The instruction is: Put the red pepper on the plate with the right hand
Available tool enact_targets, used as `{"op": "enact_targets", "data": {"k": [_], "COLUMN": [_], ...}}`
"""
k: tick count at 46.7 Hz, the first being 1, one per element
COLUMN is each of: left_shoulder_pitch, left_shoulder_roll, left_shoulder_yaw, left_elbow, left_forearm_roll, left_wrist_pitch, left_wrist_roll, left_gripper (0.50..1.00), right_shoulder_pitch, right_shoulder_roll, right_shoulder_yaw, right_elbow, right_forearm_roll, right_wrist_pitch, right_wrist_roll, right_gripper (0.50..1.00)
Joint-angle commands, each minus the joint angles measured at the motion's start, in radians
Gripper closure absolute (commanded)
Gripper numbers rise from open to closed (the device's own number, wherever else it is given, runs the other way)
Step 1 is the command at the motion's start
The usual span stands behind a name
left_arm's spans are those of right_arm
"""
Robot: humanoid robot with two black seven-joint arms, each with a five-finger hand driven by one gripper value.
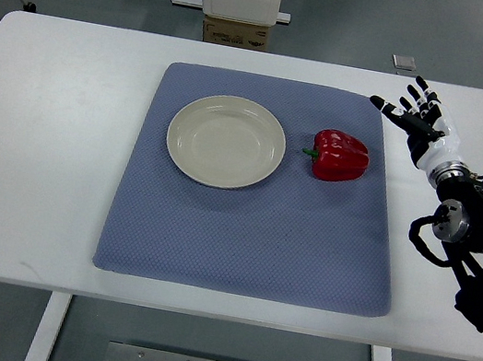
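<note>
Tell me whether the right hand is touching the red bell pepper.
Apart. The top view shows blue mat between the open right hand and the red bell pepper.

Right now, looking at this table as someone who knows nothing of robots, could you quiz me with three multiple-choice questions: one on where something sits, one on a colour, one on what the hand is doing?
1. Where does the red pepper lie?
A. On the plate
B. On the blue mat, right of the plate
C. On the bare white table

2. What colour is the plate?
A. Cream-white
B. Black
C. Green

3. What is the right hand doing?
A. Gripping the pepper
B. Pressing on the plate
C. Fingers spread, holding nothing

Answers:
1. B, the pepper rests on the blue mat beside the plate, with a gap between them.
2. A, the plate is pale cream and holds nothing.
3. C, the hand is at the mat's far right corner, apart from the pepper, with its fingers spread.
</note>
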Motion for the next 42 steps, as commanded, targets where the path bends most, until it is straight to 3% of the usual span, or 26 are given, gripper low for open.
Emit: {"op": "enact_targets", "data": {"k": [1, 42], "left_shoulder_pitch": [0.0, 0.0], "left_shoulder_roll": [0.0, 0.0], "left_shoulder_yaw": [0.0, 0.0], "left_elbow": [0.0, 0.0], "left_forearm_roll": [0.0, 0.0], "left_wrist_pitch": [0.0, 0.0], "left_wrist_roll": [0.001, 0.001], "left_gripper": [0.5, 0.5], "right_shoulder_pitch": [0.003, 0.015], "right_shoulder_roll": [-0.001, -0.001], "right_shoulder_yaw": [0.0, 0.005], "right_elbow": [0.0, -0.003], "right_forearm_roll": [0.0, 0.002], "right_wrist_pitch": [0.0, 0.005], "right_wrist_roll": [0.0, 0.0], "right_gripper": [0.5, 0.5]}}
